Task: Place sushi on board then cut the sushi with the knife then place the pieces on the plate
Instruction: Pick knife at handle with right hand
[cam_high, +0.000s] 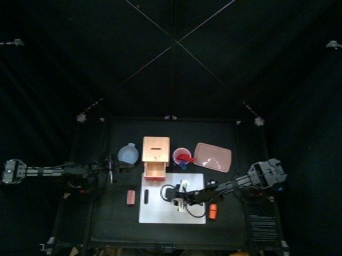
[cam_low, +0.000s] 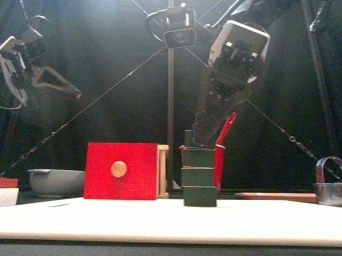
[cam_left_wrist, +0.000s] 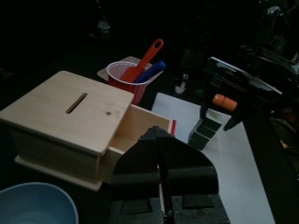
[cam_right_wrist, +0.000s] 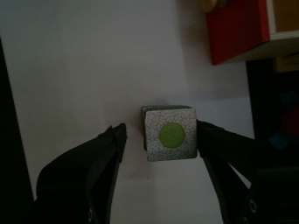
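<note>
Box pale matt wood; cup glossy plastic; board smooth white.

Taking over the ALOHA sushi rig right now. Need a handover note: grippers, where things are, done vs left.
Right gripper: jaws open, straddling the top of the sushi roll, not clamped.
Left gripper: shut, empty, resting over the table's left side.
Sushi roll: upright on the white board as one uncut stack.
Knives: blue and red, both in the red cup behind the board.
Pink tray: back right, no pieces on it.
Done: sushi is on the board.
Left: fetch a knife, cut the roll, move the pieces to the tray.
</note>
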